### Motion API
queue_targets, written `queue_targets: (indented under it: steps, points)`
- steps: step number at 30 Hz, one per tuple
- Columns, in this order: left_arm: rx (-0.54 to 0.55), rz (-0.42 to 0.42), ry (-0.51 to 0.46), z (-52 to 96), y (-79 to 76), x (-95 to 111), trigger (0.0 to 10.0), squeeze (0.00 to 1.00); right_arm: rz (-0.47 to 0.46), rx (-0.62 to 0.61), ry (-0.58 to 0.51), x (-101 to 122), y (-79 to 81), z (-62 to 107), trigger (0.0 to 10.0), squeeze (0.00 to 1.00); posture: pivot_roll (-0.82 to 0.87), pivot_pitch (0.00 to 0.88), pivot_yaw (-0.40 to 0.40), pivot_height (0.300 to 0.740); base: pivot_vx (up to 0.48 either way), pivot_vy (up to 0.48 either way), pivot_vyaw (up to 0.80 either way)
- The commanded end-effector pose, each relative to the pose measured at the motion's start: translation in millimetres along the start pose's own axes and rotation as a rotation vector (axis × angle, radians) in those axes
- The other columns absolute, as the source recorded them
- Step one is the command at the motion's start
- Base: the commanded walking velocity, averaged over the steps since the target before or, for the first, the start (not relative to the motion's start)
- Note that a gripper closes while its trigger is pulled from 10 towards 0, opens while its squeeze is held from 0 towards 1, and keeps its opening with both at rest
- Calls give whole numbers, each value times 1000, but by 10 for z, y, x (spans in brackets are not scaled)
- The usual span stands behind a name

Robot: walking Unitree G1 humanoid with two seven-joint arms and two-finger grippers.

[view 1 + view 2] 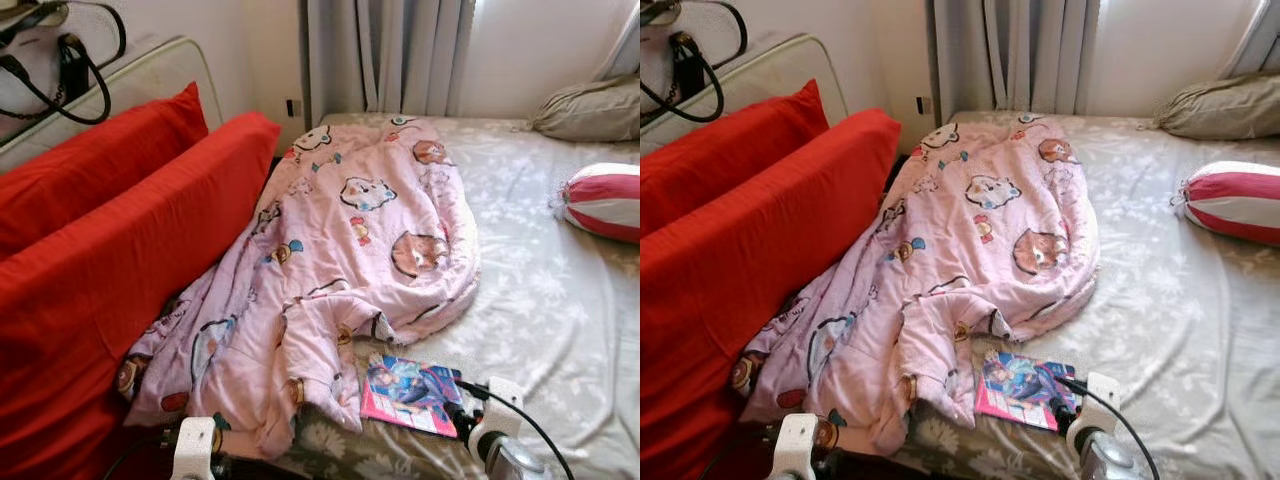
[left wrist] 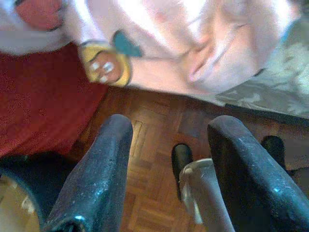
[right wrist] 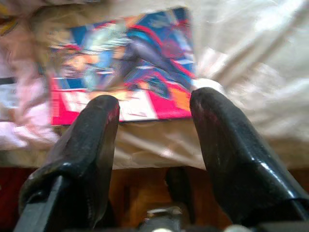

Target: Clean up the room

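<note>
The right gripper point(image 3: 154, 108), fingers point(image 3: 91, 145) spread apart, hovers just short of a colourful book point(image 3: 123, 63) lying on the bedsheet point(image 3: 251, 63).

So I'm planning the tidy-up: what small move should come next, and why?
Probably ease the right end effector forward onto the book: its fingers are open and aimed at the book's near edge, which lies flat on the bed beside the blanket.

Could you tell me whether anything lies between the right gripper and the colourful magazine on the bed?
Nothing visible does: the open right gripper faces the colourful flat magazine directly, while the rumpled pink cartoon blanket lies beside it.
</note>
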State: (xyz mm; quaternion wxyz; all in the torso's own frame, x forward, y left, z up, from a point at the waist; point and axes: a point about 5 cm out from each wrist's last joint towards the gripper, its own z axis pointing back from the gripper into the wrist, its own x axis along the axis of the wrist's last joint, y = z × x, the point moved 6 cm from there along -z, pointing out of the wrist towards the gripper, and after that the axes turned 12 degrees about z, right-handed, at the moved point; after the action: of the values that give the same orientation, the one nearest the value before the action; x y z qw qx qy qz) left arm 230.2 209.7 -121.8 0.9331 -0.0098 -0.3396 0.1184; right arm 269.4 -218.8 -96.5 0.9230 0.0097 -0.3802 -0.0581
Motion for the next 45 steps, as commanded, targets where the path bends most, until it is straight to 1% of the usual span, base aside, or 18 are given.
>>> queue_targets:
  steps: [1, 5, 6, 11, 14, 17, 20, 21, 22, 23, 28, 30, 31, 32, 34, 37, 40, 45]
  points:
    - [3, 0, 2, -2, 9, 9, 10000, 0, 0, -3, 9, -29, -6, 5, 10000, 0, 8, 0, 64, 740, 0, 0, -738]
    - [0, 1, -1, -1, 7, 9, 10000, 0, 1, -8, -8, -9, -11, 6, 10000, 0, 9, 0, 63, 740, 0, 0, 0]
    - [-3, 25, -10, 0, 3, 20, 10000, 0, 3, -9, -26, 17, -12, 6, 10000, 0, 9, 0, 63, 740, 0, 0, 0]
    - [-18, 56, -35, 0, -18, 57, 10000, 0, 31, -12, -64, 85, -21, 9, 10000, 0, 12, 0, 61, 740, 0, 0, 0]
    - [-20, 81, -67, 3, -21, 105, 10000, 0, 50, -31, -119, 172, -45, 18, 10000, 0, 14, 0, 60, 740, 0, 0, 0]
    - [-8, 120, -119, 11, -3, 177, 10000, 0, 55, -25, -203, 298, -38, 38, 10000, 0, 13, 0, 60, 740, 0, 0, 0]
    - [-5, 135, -145, 17, 3, 213, 10000, 0, 78, -19, -239, 358, -31, 50, 10000, 0, 12, 0, 59, 740, 0, 0, 0]
    - [-46, 119, -290, -15, -103, 813, 10000, 0, 98, -15, -257, 391, -25, 57, 10000, 0, 11, 0, 59, 740, 0, 0, 0]
    - [-107, 101, -497, 73, -282, 1645, 10000, 0, 120, -13, -284, 435, -19, 67, 10000, 0, 11, 0, 59, 740, 0, 0, 0]
    - [-131, 97, -571, 141, -355, 1912, 10000, 0, 128, -10, -299, 459, -12, 73, 10000, 0, 9, 0, 59, 740, 0, 0, 0]
    - [-185, 79, -683, 268, -498, 2234, 10000, 0, 131, -38, -365, 549, -34, 110, 10000, 0, 4, 0, 62, 740, 0, 0, 0]
    - [-200, 86, -720, 315, -519, 2330, 10000, 0, 148, -50, -572, 1368, 21, 162, 10000, 0, 3, 0, 64, 740, 0, 0, 0]
    - [-206, 87, -737, 339, -528, 2377, 10000, 0, 153, -57, -647, 1657, 48, 217, 10000, 0, 4, 0, 67, 740, 0, 0, 0]
    - [-210, 87, -749, 355, -534, 2408, 10000, 0, 151, -60, -692, 1822, 64, 258, 10000, 0, 4, 0, 67, 740, 0, 0, 0]
    - [-217, 71, -786, 409, -561, 2533, 10000, 0, 149, -61, -742, 1959, 88, 307, 10000, 0, 0, 0, 71, 740, 0, 0, 0]
    - [-239, 65, -815, 460, -607, 2625, 10000, 0, 147, -53, -777, 2052, 122, 342, 10000, 0, 5, 0, 73, 740, 0, 0, 0]
    - [-249, 46, -813, 459, -632, 2616, 10000, 0, 157, -47, -800, 2114, 147, 367, 10000, 0, 0, 0, 74, 740, 0, 0, 0]
    - [-241, 48, -794, 423, -559, 2506, 10000, 0, 197, -51, -811, 2172, 153, 387, 10000, 0, -7, 0, 68, 740, 0, 0, 0]
